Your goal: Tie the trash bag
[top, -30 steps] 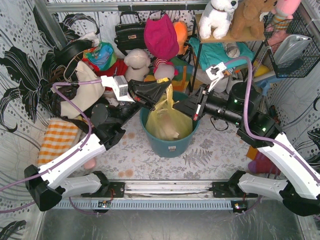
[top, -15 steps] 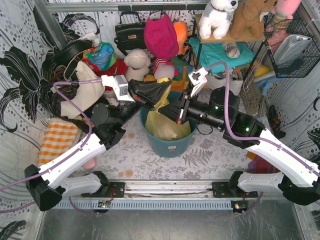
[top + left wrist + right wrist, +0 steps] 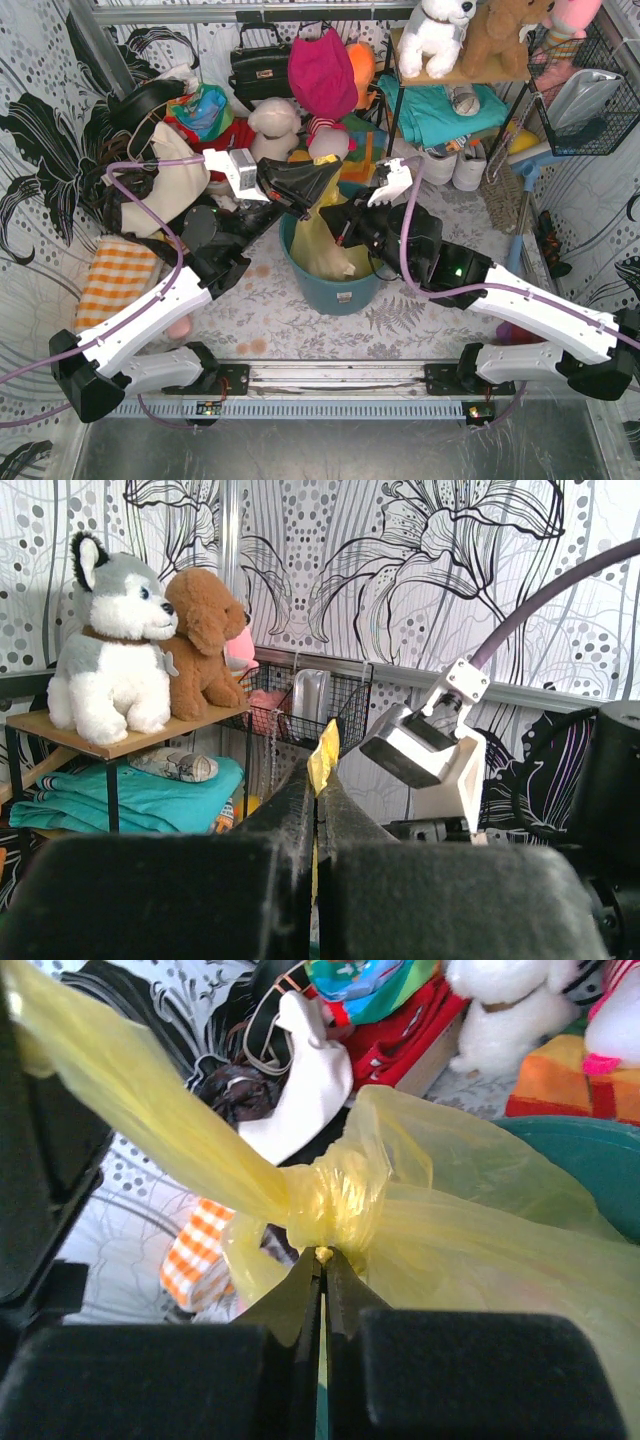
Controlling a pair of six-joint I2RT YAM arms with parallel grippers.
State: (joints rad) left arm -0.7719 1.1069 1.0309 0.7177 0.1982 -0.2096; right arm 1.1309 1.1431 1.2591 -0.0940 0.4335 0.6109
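Shows a teal bin (image 3: 340, 296) at centre, with the yellow-green trash bag (image 3: 325, 250) sitting inside it, top drawn upward and knotted. Shows the left gripper (image 3: 319, 778) clamped tight on the bag's upper tail, and the right gripper (image 3: 322, 1270) pinched closed on plastic just under the knot

Left arm (image 3: 150, 310) angles up from its base and across to centre, wrist level, the left gripper (image 3: 328, 178) pressed tight on a strip of the trash bag (image 3: 325, 250). Right arm (image 3: 540, 310) lies low, stretched in from the right with the elbow bent. The right gripper (image 3: 340, 228) points left just below the left one, jaws closed, a scrap of film nipped at the tips.
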